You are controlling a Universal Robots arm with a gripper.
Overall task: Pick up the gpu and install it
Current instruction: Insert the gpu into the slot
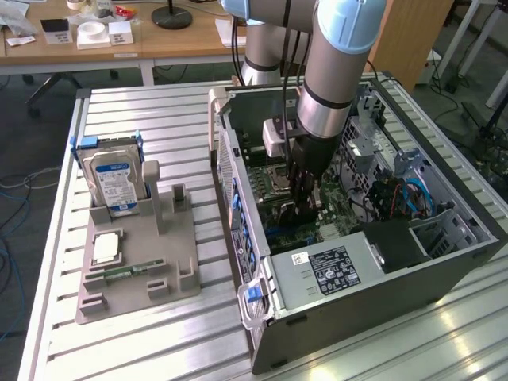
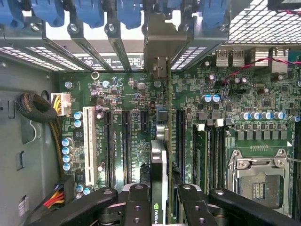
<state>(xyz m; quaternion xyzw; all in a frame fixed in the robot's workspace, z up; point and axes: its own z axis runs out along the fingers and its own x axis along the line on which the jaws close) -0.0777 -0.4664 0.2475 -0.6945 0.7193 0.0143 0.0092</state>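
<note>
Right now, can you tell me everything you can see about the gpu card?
The gpu is a thin card seen edge-on, standing upright between the gripper fingers, which pinch it from both sides. Its edge looks grey and black, with a small green logo near the fingers, and its silver metal end bracket reaches to the case's rear slots. It hangs low over the green motherboard, lined up along the long black slots, inside the open computer case. Whether it is seated cannot be told.

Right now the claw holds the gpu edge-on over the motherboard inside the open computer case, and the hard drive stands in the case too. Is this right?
Not quite. The exterior view shows the hard drive standing in the grey holder on the table, outside the computer case. The claw does hold the gpu edge-on over the motherboard.
</note>
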